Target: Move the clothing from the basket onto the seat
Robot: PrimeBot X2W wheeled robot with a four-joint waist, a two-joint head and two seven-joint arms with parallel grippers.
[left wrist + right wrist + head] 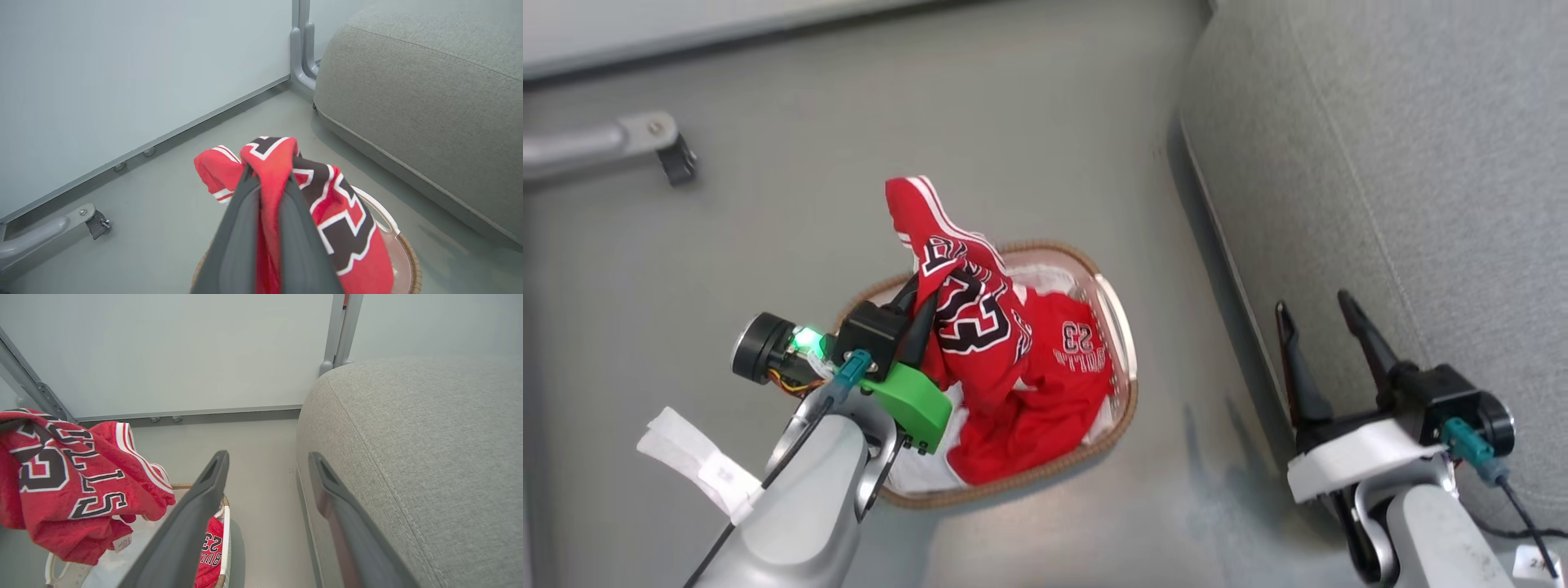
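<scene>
**Seat lies to the right of the held garment**

The left gripper is clenched on a fold of one red garment. The garment hangs bunched from the fingers above the basket, its tail draping down toward the contents (whether it touches them I cannot tell). The other red garment lies inside the basket. Past the basket, across a strip of bare floor, the seat stands on the robot's right, so the carry likely goes rightward. The right gripper, fingers spread and holding nothing, hovers over the seat's edge.
</scene>
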